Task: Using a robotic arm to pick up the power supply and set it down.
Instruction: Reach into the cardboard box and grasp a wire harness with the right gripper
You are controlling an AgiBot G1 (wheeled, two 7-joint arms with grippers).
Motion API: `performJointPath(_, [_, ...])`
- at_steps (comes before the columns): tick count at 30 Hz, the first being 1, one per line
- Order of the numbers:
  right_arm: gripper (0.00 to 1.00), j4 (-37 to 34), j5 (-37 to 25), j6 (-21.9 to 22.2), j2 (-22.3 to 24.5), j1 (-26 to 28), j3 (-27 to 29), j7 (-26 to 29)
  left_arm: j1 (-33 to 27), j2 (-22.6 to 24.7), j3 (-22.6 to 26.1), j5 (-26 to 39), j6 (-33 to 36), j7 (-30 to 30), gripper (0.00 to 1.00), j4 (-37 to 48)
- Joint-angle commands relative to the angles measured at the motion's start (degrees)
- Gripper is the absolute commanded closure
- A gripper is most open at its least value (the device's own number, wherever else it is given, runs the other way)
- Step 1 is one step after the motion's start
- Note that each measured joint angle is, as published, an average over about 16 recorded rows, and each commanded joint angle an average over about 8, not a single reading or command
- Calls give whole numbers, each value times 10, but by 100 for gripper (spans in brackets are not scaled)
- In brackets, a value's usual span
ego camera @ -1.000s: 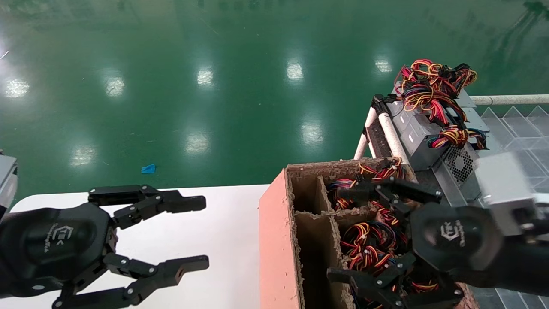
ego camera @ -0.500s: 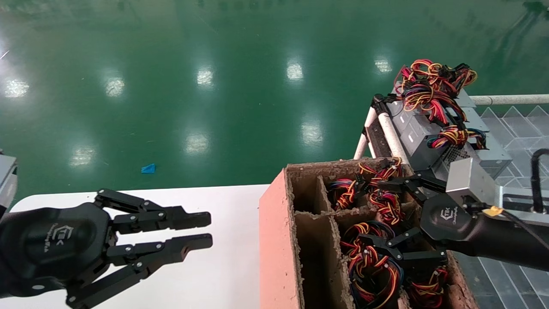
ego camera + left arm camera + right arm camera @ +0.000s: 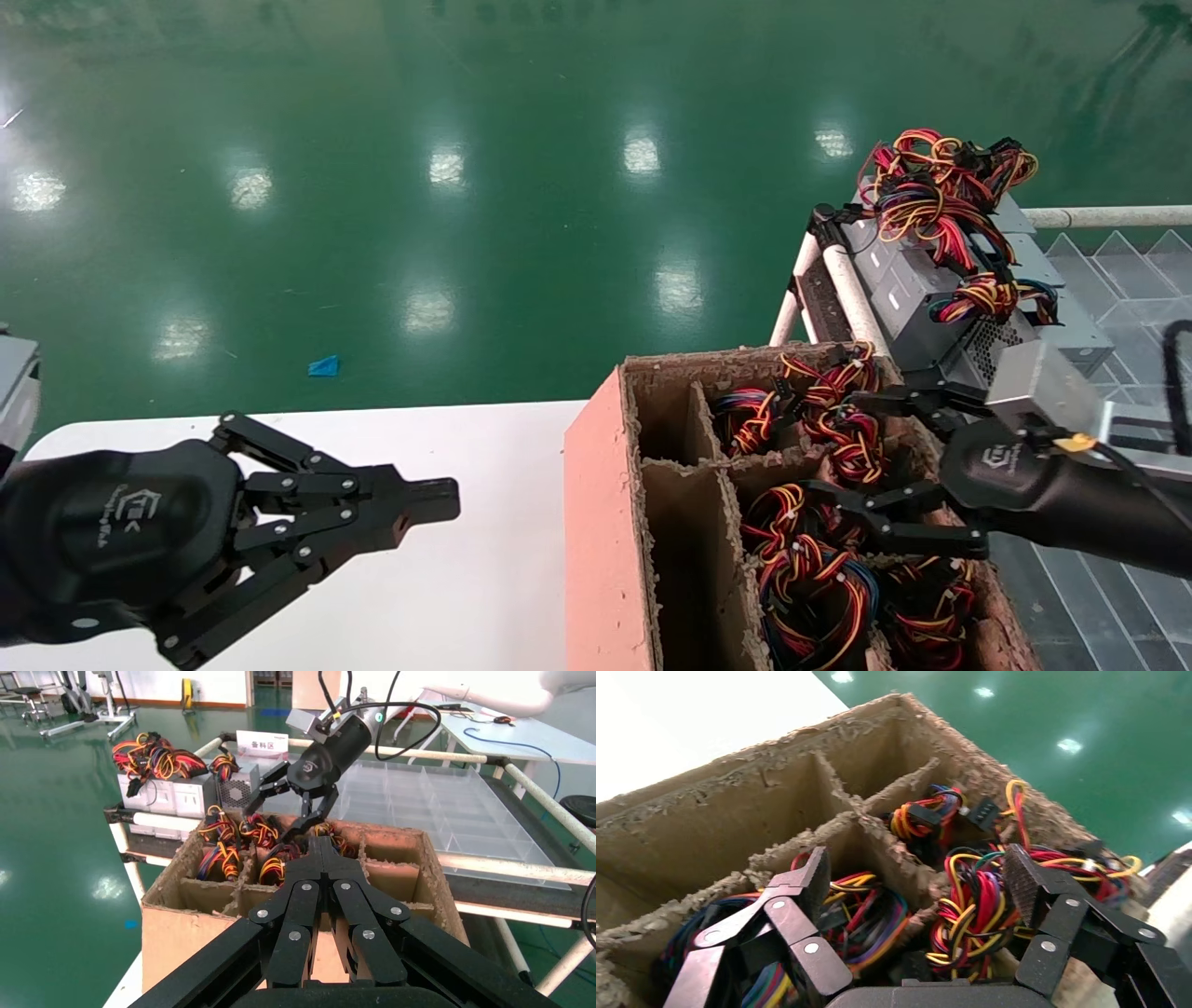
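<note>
Right gripper [image 3: 908, 466] hovers spread over wire bundles [image 3: 810, 568] in the box [image 3: 596, 522]; supplies sit beneath, casings hidden; fingers may snag wires; left gripper [image 3: 424, 499] clenched, parked over table [image 3: 466, 606].

right hand [image 3: 880, 466] spread wide over wire-filled cardboard box [image 3: 605, 522] | left hand [image 3: 447, 499] closed above white table [image 3: 466, 596]
</note>
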Motion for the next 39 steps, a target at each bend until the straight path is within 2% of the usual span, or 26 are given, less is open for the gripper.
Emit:
performJointPath(1, [100,-2,5,4,4,-5,4,-3,0,0,0,0,0,0,100,0])
performJointPath(5, [100,-2,11,9,11,-15,11,-6,0,0,0,0,0,0,100,0])
performJointPath(6, [94,-2,13,11,13,-17,12,-6,0,0,0,0,0,0,100,0])
performJointPath(13, [7,-9,19,19,17,-32,16,-9,0,0,0,0,0,0,100,0])
performJointPath(14, [1,-10,20,20,17,-33,17,-10,0,0,0,0,0,0,100,0])
performJointPath(15, [0,-12,21,20,17,-34,18,-11,0,0,0,0,0,0,100,0])
performJointPath(27, [1,-21,38,23,23,-42,31,-25,0,0,0,0,0,0,100,0])
performJointPath(35, [98,-67,34,7,-2,-40,19,-43,0,0,0,0,0,0,100,0])
performJointPath(39, [100,-98,32,-8,-17,-28,13,-56,0,0,0,0,0,0,100,0])
